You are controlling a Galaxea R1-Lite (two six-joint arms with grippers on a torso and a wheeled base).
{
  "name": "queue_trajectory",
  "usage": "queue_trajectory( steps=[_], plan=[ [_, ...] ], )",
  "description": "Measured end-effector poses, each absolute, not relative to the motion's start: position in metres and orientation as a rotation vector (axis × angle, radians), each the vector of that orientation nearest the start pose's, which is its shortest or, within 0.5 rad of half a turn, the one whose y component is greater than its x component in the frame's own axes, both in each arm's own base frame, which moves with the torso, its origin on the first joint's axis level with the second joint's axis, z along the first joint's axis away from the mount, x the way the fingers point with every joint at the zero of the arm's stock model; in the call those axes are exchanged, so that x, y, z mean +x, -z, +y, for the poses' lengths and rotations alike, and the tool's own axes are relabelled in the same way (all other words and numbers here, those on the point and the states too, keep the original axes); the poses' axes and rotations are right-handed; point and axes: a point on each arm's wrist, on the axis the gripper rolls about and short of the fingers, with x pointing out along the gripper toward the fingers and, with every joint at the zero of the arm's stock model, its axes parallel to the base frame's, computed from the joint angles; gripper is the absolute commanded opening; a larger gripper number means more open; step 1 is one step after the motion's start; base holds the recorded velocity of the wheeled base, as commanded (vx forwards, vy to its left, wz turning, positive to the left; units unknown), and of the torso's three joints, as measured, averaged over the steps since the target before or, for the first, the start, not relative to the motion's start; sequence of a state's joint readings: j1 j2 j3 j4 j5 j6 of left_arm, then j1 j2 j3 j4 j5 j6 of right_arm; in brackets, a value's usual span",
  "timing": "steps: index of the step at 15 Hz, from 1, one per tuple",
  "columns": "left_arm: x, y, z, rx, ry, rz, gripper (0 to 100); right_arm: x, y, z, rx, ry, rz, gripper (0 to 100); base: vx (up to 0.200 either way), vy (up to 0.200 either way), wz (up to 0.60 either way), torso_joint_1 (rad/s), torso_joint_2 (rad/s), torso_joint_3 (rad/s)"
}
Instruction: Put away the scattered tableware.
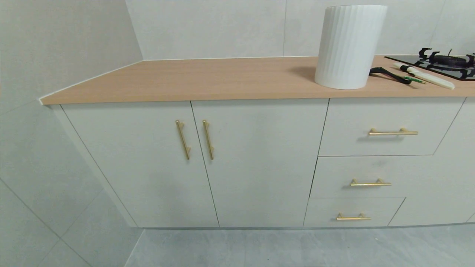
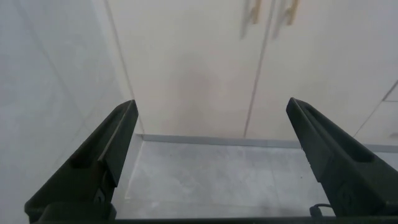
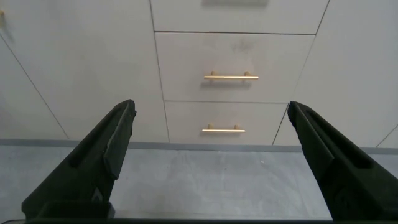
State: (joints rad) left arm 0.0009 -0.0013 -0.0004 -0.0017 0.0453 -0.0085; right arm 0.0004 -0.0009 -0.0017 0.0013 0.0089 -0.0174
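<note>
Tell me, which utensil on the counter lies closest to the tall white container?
The black utensil, right beside the container; the white utensil lies nearer the stove.

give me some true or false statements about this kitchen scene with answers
The white ribbed cylindrical container stands upright on the wooden countertop. True.
The black-handled utensil sits inside that container. False: it lies on the countertop beside it.
The left claw is open and empty. True.
The top drawer with the gold bar handle is pulled open. False: it is shut.
The right claw grips a spoon. False: it is open and empty.
</note>
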Motion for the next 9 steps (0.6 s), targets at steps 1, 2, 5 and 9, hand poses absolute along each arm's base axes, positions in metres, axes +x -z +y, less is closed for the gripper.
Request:
queue_trajectory(
  steps=[1,2,5,9],
  plan=[
    [-0.0229,-0.0755,0.001,-0.009,-0.046,-0.001,100,-0.023,-0.0758,0.0002,-0.018,-0.009,-0.001,100,0.0,-0.2,0.0,0.002,0.0,0.007],
    [-0.0229,-0.0755,0.001,-0.009,-0.046,-0.001,100,-0.023,-0.0758,0.0002,-0.018,-0.009,-0.001,100,0.0,-0.2,0.0,0.002,0.0,0.007],
    [-0.0229,-0.0755,0.001,-0.009,-0.045,-0.002,100,-0.023,-0.0757,0.0002,-0.018,-0.009,-0.001,100,0.0,-0.2,0.0,0.004,0.0,0.001],
    [-0.0229,-0.0755,0.001,-0.009,-0.046,-0.002,100,-0.023,-0.0757,0.0002,-0.017,-0.009,-0.001,100,0.0,-0.2,0.0,0.001,0.01,-0.004]
  ],
)
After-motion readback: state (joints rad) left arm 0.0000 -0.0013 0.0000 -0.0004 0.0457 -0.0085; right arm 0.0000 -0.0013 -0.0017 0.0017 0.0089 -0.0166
